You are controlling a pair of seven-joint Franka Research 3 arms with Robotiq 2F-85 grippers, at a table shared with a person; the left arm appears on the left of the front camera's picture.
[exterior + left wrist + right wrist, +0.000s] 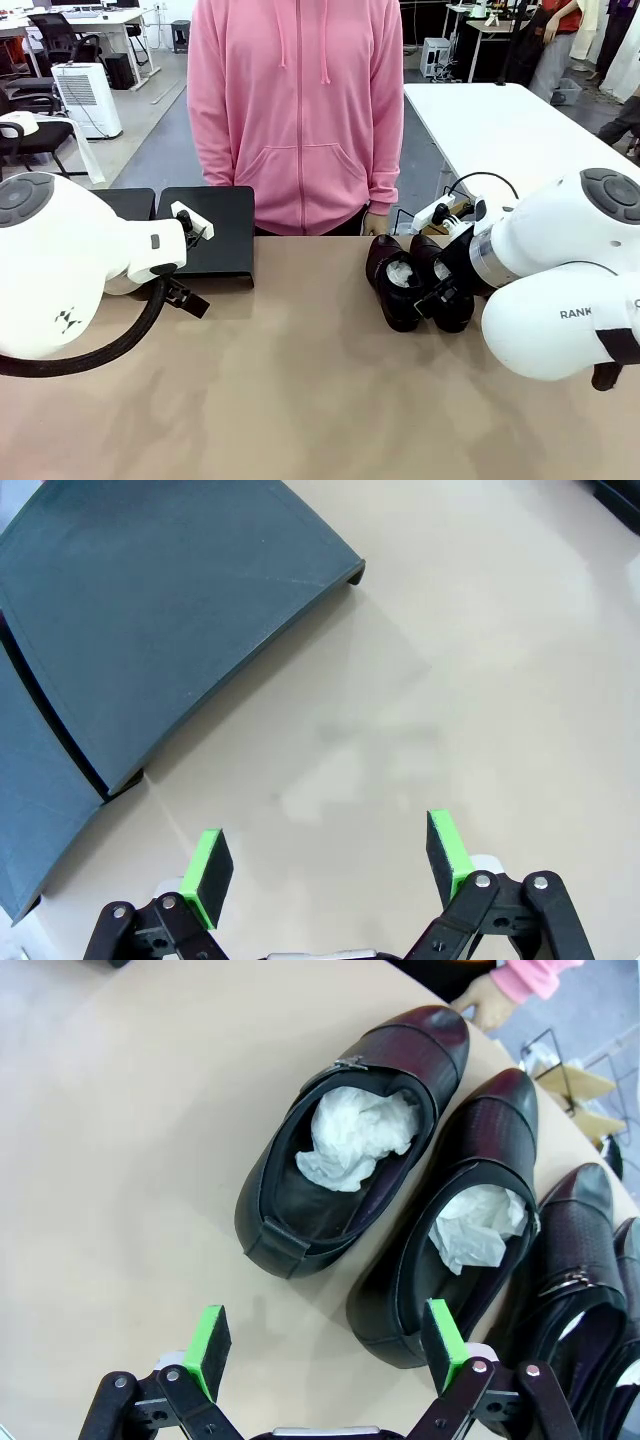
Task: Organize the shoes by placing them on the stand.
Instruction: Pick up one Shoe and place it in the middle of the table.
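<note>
Several black glossy shoes stuffed with white paper lie close together at the table's right. In the right wrist view one shoe lies on the left, a second beside it and a third farther right. My right gripper hovers open just over their heels, holding nothing. From the front the shoes sit by that gripper. The black stand is at the far left of the table. My left gripper stands open over bare table beside the stand, nothing between its pads.
A person in a pink hoodie stands at the far edge, one hand near the shoes' toes. A white table stands behind on the right. Bare tabletop stretches between stand and shoes.
</note>
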